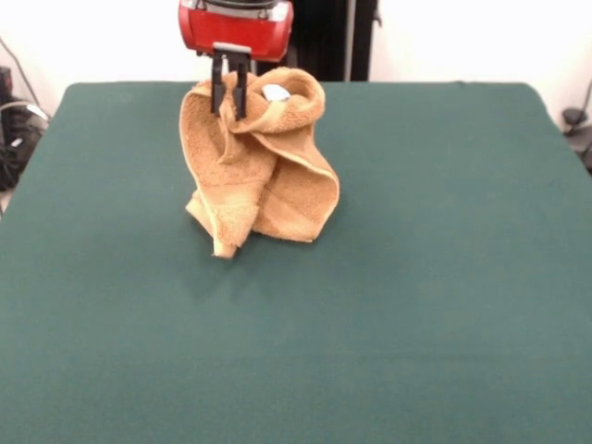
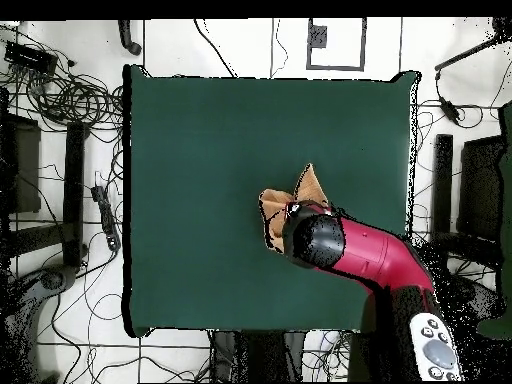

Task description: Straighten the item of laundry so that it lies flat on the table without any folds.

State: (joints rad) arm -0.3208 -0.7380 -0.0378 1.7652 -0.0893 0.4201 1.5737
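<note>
The golden-orange towel hangs bunched and folded from my gripper, its lower corners touching the green table. A small white tag shows near the top of the towel. The gripper's black fingers are shut on the towel's upper edge. In the overhead view the red arm covers most of the towel; only its folded edges stick out beside the arm's head. The gripper itself is hidden there.
The table has its edges ringed by cables and dark stands on the floor. The robot's red housing sits at the table's far side above the towel.
</note>
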